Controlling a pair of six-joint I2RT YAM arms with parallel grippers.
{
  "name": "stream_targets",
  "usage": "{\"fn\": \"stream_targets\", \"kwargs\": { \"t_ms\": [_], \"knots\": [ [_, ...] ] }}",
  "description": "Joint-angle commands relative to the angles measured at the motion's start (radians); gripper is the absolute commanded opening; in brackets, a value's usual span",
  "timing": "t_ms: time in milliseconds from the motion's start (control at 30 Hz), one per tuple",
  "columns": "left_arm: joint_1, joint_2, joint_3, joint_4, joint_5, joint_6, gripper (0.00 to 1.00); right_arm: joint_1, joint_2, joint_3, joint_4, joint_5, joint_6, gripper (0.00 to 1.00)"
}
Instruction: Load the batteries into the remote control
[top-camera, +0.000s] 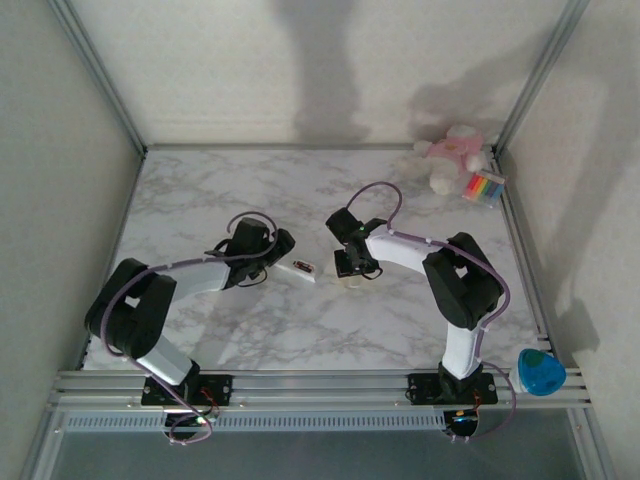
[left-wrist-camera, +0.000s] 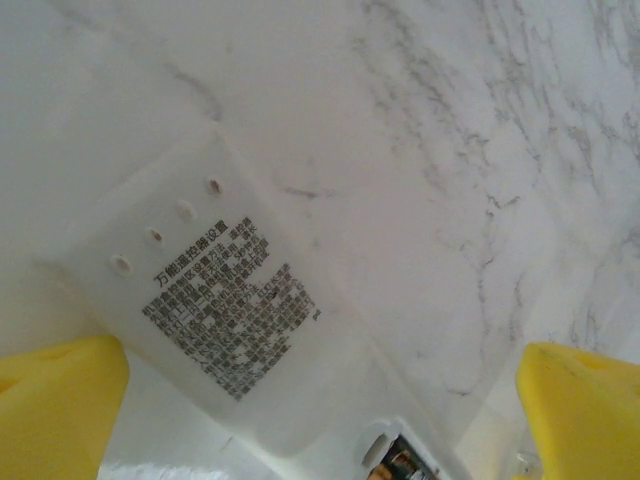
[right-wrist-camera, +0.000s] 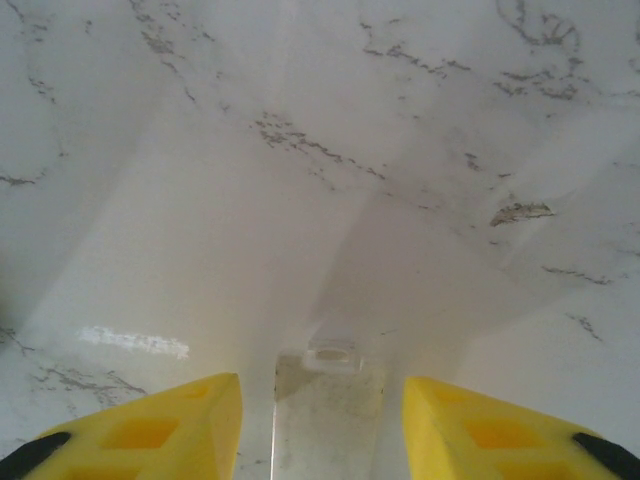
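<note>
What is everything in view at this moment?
Table: one, grey-veined white marble.
Remote control: one, white, back up, mid-table.
Flat piece: one, whitish, lying just right of the remote.
Plush toy: one, pink and white, far right corner.
Striped pack: one, multicoloured, beside the toy.
Rounded object: one, blue, near right rail.
Left gripper: one, yellow fingers, open above the remote.
Right gripper: one, yellow fingers, open around the flat piece.

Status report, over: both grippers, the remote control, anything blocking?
Left gripper open, above remote control, label side up. Right gripper open, straddling a flat pale piece. Nothing seen in the way.
</note>
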Motion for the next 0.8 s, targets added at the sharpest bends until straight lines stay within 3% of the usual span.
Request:
{"fn": "stream_targets", "kwargs": {
  "t_ms": [0,433,700,767],
  "knots": [
    [0.010,0.030,0.066,0.026,0.020,0.066,1.00,-0.006,0.016,0.014,-0.019,-0.010,-0.007,0.46],
    [0.010,0.133,0.194,0.035,0.102,0.141,1.00,-0.007,0.032,0.003,-0.013,-0.004,-0.009,0.41],
    [0.012,0.049,0.201,-0.013,0.107,0.166,1.00,-0.006,0.040,0.002,-0.007,0.002,-0.006,0.32],
    [0.013,0.002,0.192,-0.035,0.104,0.172,1.00,-0.006,0.032,0.001,-0.008,0.001,-0.006,0.25]
  ]
}}
